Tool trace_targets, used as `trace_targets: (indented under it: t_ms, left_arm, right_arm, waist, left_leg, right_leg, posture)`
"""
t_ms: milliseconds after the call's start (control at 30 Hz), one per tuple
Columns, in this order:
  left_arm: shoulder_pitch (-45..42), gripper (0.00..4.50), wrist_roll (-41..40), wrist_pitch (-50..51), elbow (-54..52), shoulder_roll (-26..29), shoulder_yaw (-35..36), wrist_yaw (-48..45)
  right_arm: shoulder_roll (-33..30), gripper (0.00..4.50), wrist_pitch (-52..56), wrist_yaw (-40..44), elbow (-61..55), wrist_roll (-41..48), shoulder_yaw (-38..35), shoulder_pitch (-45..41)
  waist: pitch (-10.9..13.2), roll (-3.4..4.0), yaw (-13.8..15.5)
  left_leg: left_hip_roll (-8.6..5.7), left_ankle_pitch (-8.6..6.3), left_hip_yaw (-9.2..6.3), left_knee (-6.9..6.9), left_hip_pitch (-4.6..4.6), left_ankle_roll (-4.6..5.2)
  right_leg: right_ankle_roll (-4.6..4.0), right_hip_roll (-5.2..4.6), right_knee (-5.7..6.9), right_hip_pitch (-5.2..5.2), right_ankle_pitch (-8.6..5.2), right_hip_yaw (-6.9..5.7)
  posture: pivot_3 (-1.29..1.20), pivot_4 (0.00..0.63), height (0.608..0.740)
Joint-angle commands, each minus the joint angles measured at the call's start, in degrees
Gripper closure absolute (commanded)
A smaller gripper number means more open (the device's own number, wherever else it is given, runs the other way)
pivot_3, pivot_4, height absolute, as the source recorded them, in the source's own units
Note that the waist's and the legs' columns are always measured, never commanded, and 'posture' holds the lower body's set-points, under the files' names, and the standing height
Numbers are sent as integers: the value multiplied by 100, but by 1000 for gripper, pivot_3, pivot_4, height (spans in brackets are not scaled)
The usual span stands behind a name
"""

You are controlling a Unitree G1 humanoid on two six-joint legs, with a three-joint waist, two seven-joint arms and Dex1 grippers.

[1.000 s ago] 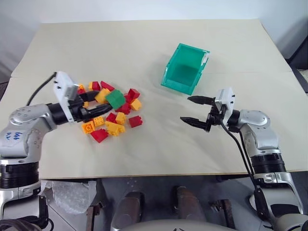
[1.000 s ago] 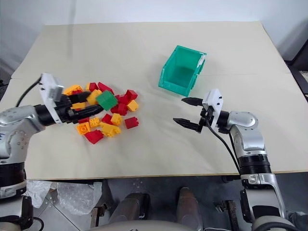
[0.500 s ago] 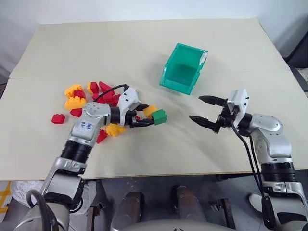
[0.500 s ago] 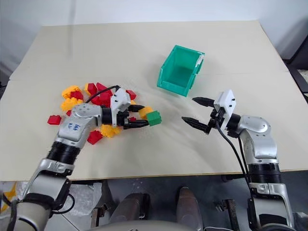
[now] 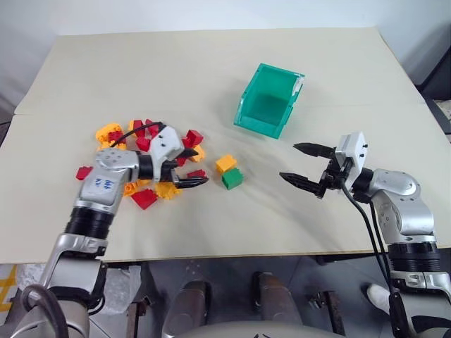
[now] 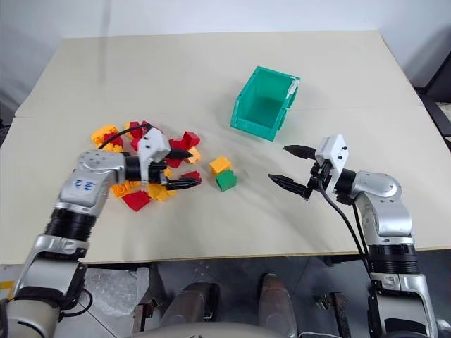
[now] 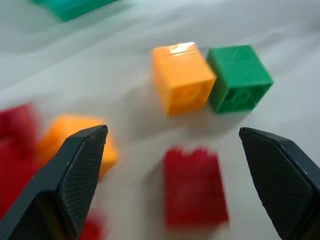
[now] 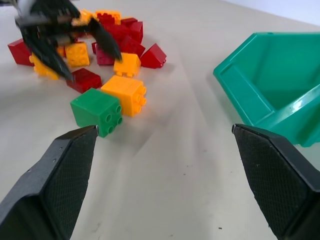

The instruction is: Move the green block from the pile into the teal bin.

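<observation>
Head views: the green block (image 5: 232,179) lies on the beige surface (image 5: 211,77), touching a yellow-orange brick (image 5: 225,163), right of the pile (image 5: 144,158), near of the teal bin (image 5: 268,100). The left end effector (image 5: 189,166) is released, empty.

Left wrist: glossy moulded cube; grip its flat sides squarely.

Right wrist: the right end effector (image 8: 165,165) gapes, released; studs face it.

The green block (image 8: 96,111) and its yellow-orange neighbour (image 8: 126,93) look like smooth, slightly glossy plastic (studs moulded in), the teal bin (image 5: 269,103) translucent plastic, the tabletop (image 5: 211,63) matt and paper-like.
</observation>
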Motion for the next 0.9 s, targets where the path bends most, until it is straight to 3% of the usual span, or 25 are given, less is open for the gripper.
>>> trace_targets:
  t_ms: [33,233,500,767,900]
  left_arm:
    - [497,14,-548,167,-810,451,672,-268]
    - [1859,14,-1436,452,-1846,1137,1997,-536]
    - [2678,14,-2141,243,-2133,1117,2850,-754]
    - [3029,14,-2348,-92,-2263,988,3026,-807]
    - [3640,14,-2546,-439,-2287,848,3336,-1164]
  right_arm:
    - [-289,0,170,211,-343,94,-14,44]
    - [-1108,0,864,643,-714,200,-29,200]
    - [-1140,0,1060,572,-918,37,293,3]
    - [-558,0,1414,166,-998,-229,1022,-314]
    - [367,0,1298,-256,-237,-696,1696,-784]
  waist:
    - [0,0,0]
    - [1,3,2]
    - [1,2,9]
    - [1,2,-6]
    - [1,1,-98]
  left_leg:
    - [2,0,0,-1,-1,0]
    - [7,-4,-1,-12,-3,5]
    - [6,-6,-1,-10,2,8]
    - [8,-7,-1,-13,2,6]
    - [15,-8,6,-18,7,4]
  right_leg:
    - [0,0,-2,0,0,0]
    - [-1,-2,-27,0,0,0]
    - [-3,-7,-43,6,1,0]
    - [-4,-5,-46,4,2,-1]
    - [-11,-1,-41,3,6,2]
  posture:
    - [0,150,740]
    - [0,150,740]
    - [0,150,740]
    - [0,150,740]
    - [0,150,740]
